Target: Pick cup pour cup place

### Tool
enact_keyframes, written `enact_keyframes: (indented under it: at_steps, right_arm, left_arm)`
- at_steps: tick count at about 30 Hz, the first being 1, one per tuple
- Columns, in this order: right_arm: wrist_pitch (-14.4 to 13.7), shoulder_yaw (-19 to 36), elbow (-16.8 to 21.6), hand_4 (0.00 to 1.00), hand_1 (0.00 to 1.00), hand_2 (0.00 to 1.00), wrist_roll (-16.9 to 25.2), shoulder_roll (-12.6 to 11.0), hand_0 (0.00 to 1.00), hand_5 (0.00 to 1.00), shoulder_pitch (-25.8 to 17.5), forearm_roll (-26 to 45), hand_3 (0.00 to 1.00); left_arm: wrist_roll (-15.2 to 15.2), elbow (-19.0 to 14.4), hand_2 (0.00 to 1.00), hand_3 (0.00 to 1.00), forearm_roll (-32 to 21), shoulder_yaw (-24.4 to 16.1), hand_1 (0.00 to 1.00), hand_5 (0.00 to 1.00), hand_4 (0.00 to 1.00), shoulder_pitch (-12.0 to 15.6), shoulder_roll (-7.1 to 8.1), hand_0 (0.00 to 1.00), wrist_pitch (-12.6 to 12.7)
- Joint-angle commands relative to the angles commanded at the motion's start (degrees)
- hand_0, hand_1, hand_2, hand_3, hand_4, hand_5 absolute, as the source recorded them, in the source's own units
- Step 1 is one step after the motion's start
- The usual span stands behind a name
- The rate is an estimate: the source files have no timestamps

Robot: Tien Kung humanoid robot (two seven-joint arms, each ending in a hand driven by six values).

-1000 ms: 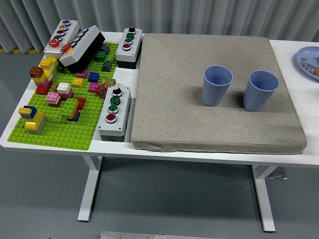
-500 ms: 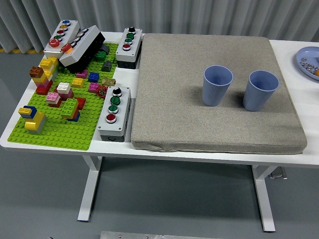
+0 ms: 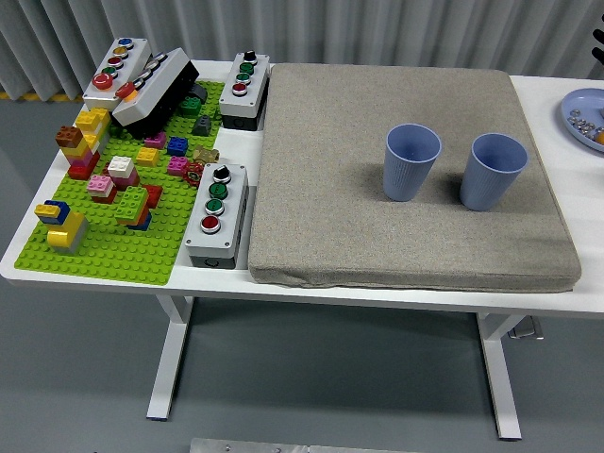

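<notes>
Two blue cups (image 3: pixel 412 162) (image 3: pixel 493 171) stand upright, apart, on the grey mat (image 3: pixel 321 189); dark fingertips visible at the top right edge.

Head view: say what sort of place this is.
Probably a robot test bench: a white table holding push-button boxes, toy bricks on a green baseplate, and two blue cups on a grey mat.

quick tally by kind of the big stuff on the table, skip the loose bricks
blue cups: 2 (left cup, right cup)
button boxes: 4 (near box, far middle box, far left box, tilted dark box)
grey mat: 1
green baseplate: 1
blue plate: 1
total: 9
</notes>
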Motion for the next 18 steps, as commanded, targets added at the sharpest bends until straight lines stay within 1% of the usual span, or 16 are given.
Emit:
enact_keyframes:
  at_steps: [18]
  right_arm:
    - [0.0,-0.7,0.3,0.752,0.852,0.836,0.1,0.3,0.959,0.998,-1.3,-0.1,0.806]
  left_arm:
    - [0.2,0.0,0.826,0.762,-0.6,0.9,0.769,0.998,0.541,0.8,0.4,0.809,-0.4]
